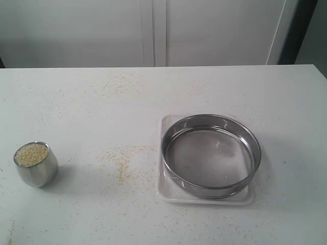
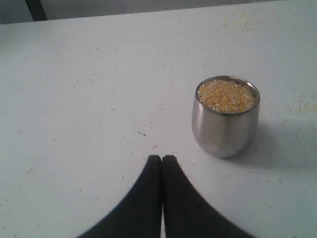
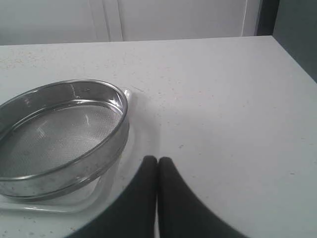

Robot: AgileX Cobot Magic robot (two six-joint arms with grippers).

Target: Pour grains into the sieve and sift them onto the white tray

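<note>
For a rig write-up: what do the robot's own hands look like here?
Only the wrist views show them. The left hand and right hand look alike: each has two smooth matte black fingers, broad at the base, curving to narrow tips. No cables or markings show; the exterior view shows no arm.

The sieve (image 1: 211, 155) hides most of the white tray (image 1: 204, 198), only its rim showing. The right wrist view cuts the sieve off. Loose grains (image 1: 122, 171) on the counter (image 1: 76, 102) are too small to distinguish.
</note>
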